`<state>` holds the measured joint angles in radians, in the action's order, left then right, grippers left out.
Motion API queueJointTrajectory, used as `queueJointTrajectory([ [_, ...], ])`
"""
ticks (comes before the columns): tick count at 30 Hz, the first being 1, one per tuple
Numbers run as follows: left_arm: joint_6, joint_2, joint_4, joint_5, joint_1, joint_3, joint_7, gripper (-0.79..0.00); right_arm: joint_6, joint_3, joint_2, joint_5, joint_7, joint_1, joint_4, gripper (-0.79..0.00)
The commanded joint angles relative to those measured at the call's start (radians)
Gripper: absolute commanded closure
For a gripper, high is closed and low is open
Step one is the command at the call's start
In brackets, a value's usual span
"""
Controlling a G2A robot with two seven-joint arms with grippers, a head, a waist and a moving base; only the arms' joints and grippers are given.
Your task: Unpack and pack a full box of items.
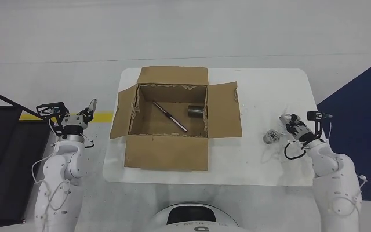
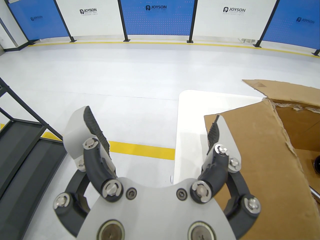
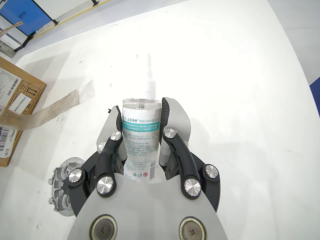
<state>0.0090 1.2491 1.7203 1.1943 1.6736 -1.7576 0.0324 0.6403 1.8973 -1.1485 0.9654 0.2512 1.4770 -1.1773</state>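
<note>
Room first: pale floor (image 1: pixel 174 29) with a yellow line (image 2: pixel 140 148) and a fence of blue and white panels (image 2: pixel 155 8), each with a logo on it. The white tabletop (image 1: pixel 261 168) has rounded corners and fills the middle of the top view.

The box (image 1: pixel 167 153) sits centre frame with all four flaps folded out. Inside it there's a thin metal rod (image 1: pixel 170 116) lying diagonally on the bottom and a dark cylinder (image 1: pixel 196 111) near the right wall, well apart from the rod. Barcode stickers (image 3: pixel 15 101) are on the outside, and a strip of tape (image 3: pixel 62 103) trails from it onto the tabletop.

The right tool (image 3: pixel 141 112), at the right of the frame, is clamped on a clear spray bottle (image 3: pixel 140 146) with a teal-banded printed label. A cast metal part (image 3: pixel 58 176) lies just beside it. The left tool (image 2: pixel 152 117) is at the left of the frame, off the tabletop's edge, with its fingers spread wide and nothing between them.
</note>
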Motion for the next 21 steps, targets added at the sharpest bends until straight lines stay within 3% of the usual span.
queueJointTrajectory([
  [1, 0.000, 0.000, 0.000, 0.000, 0.000, 0.000, 0.000, -0.785, -0.001, -0.003, 0.002, -0.004, 0.009, -0.009, 0.006, -0.302],
  [5, 0.000, 0.000, 0.000, 0.000, 0.000, 0.000, 0.000, -0.785, 0.013, -0.007, 0.006, -0.024, 0.019, -0.017, 0.012, -0.366],
  [11, 0.000, 0.000, 0.000, 0.000, 0.000, 0.000, 0.000, -0.785, 0.023, -0.011, 0.012, -0.052, 0.029, -0.021, 0.025, -0.394],
  [17, 0.000, 0.000, 0.000, 0.000, 0.000, 0.000, 0.000, -0.785, 0.028, -0.019, 0.015, -0.082, 0.017, -0.024, 0.036, -0.520],
  [18, 0.000, 0.000, 0.000, 0.000, 0.000, 0.000, 0.000, -0.785, 0.033, -0.016, 0.015, -0.097, 0.001, -0.021, 0.032, -0.551],
  [20, 0.000, 0.000, 0.000, 0.000, 0.000, 0.000, 0.000, -0.785, 0.060, -0.007, 0.015, -0.133, -0.036, -0.006, 0.009, -0.739],
  [21, 0.000, 0.000, 0.000, 0.000, 0.000, 0.000, 0.000, -0.785, 0.085, -0.007, 0.016, -0.147, -0.048, 0.003, -0.013, -0.785],
])
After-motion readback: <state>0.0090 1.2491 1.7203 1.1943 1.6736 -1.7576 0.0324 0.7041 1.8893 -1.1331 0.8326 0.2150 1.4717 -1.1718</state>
